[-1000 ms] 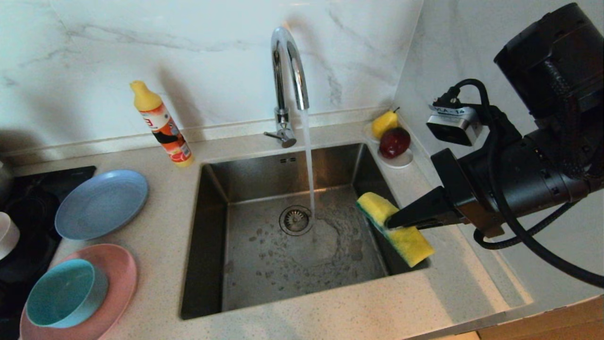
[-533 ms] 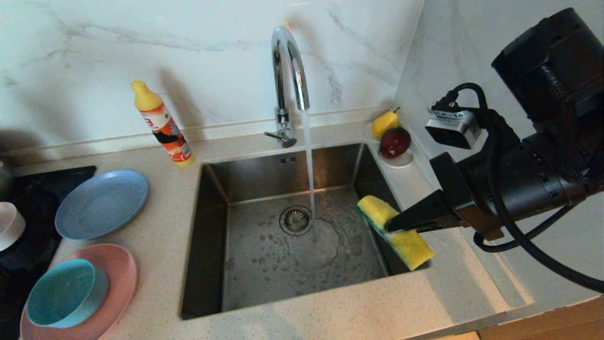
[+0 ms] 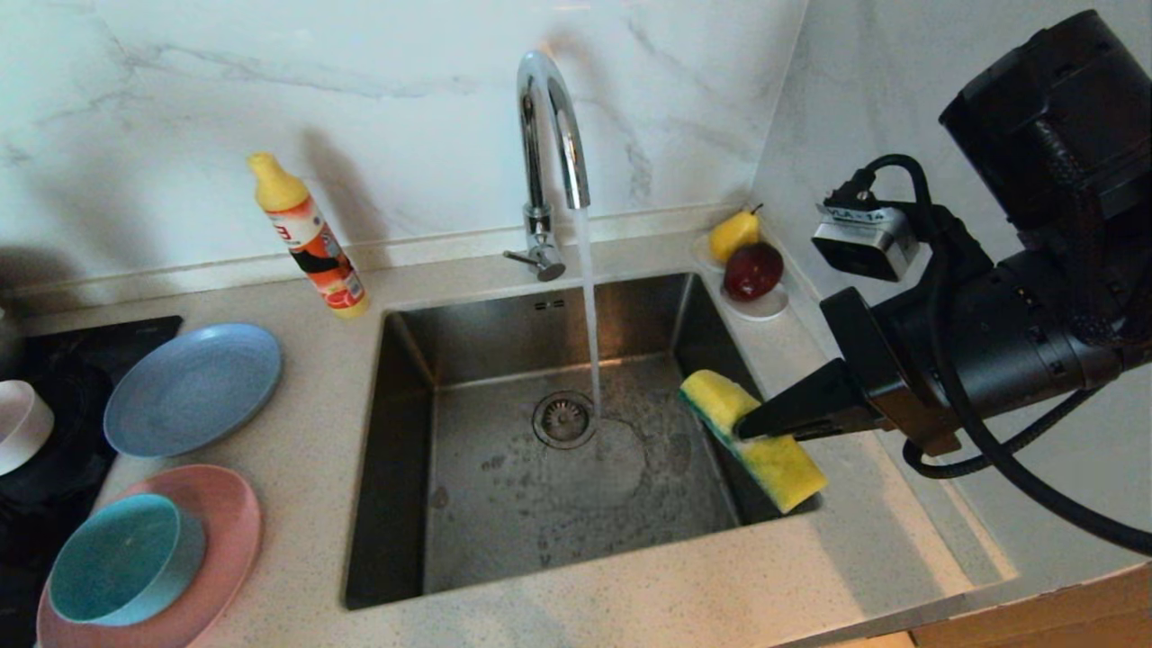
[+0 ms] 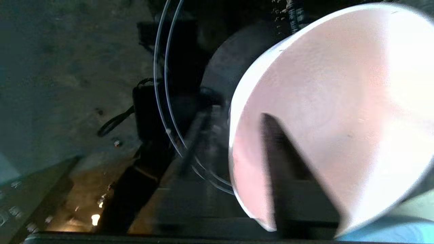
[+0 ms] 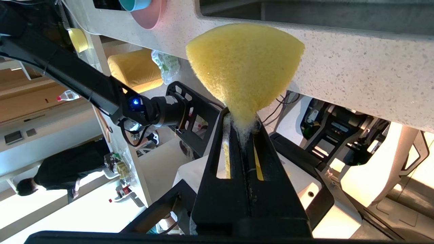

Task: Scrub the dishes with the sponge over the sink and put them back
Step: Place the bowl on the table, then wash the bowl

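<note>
Sponge (image 3: 754, 438) is hanging over the sink's (image 3: 396, 432) right edge, pinched in my right gripper (image 3: 751, 423). Left gripper – jaws unclear – is working at the pale bowl (image 4: 332, 112); no dish is getting scrubbed yet.

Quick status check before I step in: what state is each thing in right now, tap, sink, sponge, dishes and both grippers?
Tap: running into the sink.
Sink: wet, no dishes in it.
Sponge: pinched by the right gripper at the sink's right edge.
Blue-grey plate: flat on the counter.
Teal bowl: upright on the pink plate.
Pale bowl: one left-gripper finger inside it; grip unclear.
</note>
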### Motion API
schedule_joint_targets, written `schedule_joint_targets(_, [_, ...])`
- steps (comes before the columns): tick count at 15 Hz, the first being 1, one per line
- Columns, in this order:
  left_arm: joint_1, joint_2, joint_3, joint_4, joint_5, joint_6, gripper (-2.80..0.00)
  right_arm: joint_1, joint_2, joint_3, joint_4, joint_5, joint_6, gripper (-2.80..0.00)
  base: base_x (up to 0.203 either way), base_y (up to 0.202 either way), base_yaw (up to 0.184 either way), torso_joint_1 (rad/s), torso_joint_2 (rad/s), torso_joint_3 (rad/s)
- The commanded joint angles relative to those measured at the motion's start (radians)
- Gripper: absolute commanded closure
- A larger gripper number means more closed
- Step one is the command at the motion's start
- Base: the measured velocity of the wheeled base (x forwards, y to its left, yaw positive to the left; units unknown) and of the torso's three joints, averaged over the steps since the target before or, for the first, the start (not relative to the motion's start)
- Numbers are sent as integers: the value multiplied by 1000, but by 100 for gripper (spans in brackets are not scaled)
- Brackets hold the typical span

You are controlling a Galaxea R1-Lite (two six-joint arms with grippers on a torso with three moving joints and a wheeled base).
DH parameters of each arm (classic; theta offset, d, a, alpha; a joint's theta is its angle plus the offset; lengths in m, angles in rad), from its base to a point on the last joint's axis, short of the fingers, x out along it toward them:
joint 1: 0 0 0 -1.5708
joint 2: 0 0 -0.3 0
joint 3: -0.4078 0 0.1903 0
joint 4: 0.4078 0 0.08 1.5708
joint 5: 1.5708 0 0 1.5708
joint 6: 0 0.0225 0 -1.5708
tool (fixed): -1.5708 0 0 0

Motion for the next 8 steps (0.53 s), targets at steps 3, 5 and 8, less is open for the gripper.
schedule_joint_targets(3, [1,-63,-3,8,-3,-11,-280,1,-8,2,4,2,3,0,0,0,0,0,0,0])
schedule_joint_targets(5, [1,-92,-2,16,-3,-10,-280,1,-13,2,4,2,3,0,0,0,0,0,0,0])
schedule_joint_targets(8, [2,-155,-1,55,-24,-9,-280,2,-14,-3,6,4,3,0,0,0,0,0,0,0])
